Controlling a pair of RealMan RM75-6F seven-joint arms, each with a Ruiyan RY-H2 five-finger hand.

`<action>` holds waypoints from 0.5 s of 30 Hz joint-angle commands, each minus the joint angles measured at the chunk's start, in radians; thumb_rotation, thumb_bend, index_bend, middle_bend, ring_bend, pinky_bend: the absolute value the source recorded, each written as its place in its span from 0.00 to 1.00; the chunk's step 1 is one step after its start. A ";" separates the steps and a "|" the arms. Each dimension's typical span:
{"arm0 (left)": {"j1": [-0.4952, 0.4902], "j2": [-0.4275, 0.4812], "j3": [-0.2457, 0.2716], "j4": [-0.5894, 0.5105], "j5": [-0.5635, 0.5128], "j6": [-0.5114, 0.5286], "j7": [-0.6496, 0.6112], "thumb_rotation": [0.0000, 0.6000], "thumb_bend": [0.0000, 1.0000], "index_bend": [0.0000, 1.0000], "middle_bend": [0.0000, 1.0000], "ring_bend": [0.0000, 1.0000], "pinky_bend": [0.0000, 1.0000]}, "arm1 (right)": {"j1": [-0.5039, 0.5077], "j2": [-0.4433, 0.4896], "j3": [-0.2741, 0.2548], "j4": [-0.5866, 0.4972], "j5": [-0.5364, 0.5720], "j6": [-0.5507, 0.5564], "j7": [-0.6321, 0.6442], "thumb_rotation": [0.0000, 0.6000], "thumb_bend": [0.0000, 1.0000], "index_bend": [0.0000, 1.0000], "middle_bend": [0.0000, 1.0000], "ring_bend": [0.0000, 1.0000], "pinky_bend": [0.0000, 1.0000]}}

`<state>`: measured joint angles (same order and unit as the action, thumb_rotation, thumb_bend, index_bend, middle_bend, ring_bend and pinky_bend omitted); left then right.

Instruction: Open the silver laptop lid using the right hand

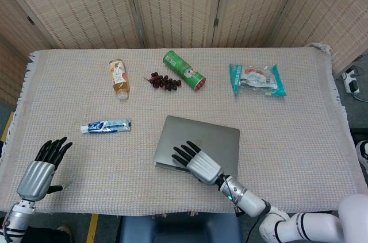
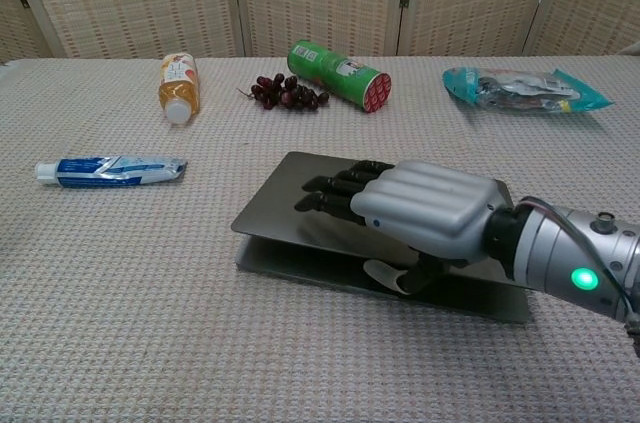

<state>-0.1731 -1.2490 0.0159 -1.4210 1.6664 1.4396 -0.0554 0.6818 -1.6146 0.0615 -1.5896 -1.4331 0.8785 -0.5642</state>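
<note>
Now the lift is under way: right hand pinches the silver laptop lid, fingers flat above, thumb beneath; next, raise it further.

Right hand covers the middle of the silver laptop lid; inside of laptop hidden, gap at near edge too dark to read. Right forearm cut off by chest view's right edge. Label text on toothpaste tube, bottle, can too small to read.
</note>
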 commanded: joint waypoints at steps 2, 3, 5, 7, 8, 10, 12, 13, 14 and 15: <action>-0.032 -0.042 0.021 0.049 0.039 -0.027 -0.046 1.00 0.21 0.05 0.07 0.03 0.00 | 0.010 0.023 0.026 -0.061 0.080 0.017 -0.130 1.00 0.58 0.00 0.00 0.00 0.00; -0.038 -0.049 0.024 0.057 0.046 -0.031 -0.057 1.00 0.22 0.05 0.08 0.04 0.00 | 0.012 0.026 0.031 -0.071 0.095 0.021 -0.152 1.00 0.58 0.00 0.00 0.00 0.00; -0.057 -0.068 0.033 0.077 0.068 -0.043 -0.078 1.00 0.22 0.06 0.09 0.05 0.00 | 0.018 0.032 0.041 -0.093 0.129 0.029 -0.196 1.00 0.58 0.00 0.00 0.00 0.00; -0.076 -0.082 0.042 0.092 0.089 -0.059 -0.084 1.00 0.22 0.07 0.09 0.06 0.00 | 0.025 0.035 0.048 -0.109 0.153 0.037 -0.229 1.00 0.58 0.00 0.00 0.00 0.00; -0.090 -0.091 0.047 0.097 0.101 -0.072 -0.081 1.00 0.22 0.07 0.09 0.06 0.00 | 0.029 0.036 0.052 -0.118 0.166 0.043 -0.248 1.00 0.58 0.00 0.00 0.00 0.00; -0.113 -0.103 0.056 0.099 0.122 -0.093 -0.073 1.00 0.23 0.07 0.09 0.06 0.00 | 0.036 0.037 0.055 -0.132 0.186 0.052 -0.276 1.00 0.58 0.00 0.00 0.00 0.00; -0.133 -0.113 0.062 0.096 0.136 -0.115 -0.068 1.00 0.23 0.07 0.09 0.06 0.00 | 0.041 0.036 0.056 -0.140 0.199 0.061 -0.297 1.00 0.58 0.00 0.00 0.00 0.00; -0.144 -0.117 0.065 0.093 0.144 -0.125 -0.063 1.00 0.23 0.07 0.09 0.06 0.00 | 0.044 0.035 0.056 -0.143 0.204 0.066 -0.306 1.00 0.58 0.00 0.00 0.00 0.00; -0.159 -0.124 0.067 0.088 0.155 -0.137 -0.055 1.00 0.24 0.07 0.09 0.06 0.00 | 0.047 0.034 0.056 -0.145 0.210 0.072 -0.316 1.00 0.58 0.00 0.00 0.00 0.00; -0.170 -0.128 0.069 0.083 0.162 -0.148 -0.049 1.00 0.25 0.07 0.09 0.05 0.00 | 0.049 0.033 0.056 -0.147 0.215 0.076 -0.321 1.00 0.58 0.00 0.00 0.00 0.00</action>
<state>-0.3262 -1.3669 0.0789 -1.3310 1.8148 1.3079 -0.1148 0.7265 -1.5809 0.1163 -1.7325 -1.2229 0.9500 -0.8797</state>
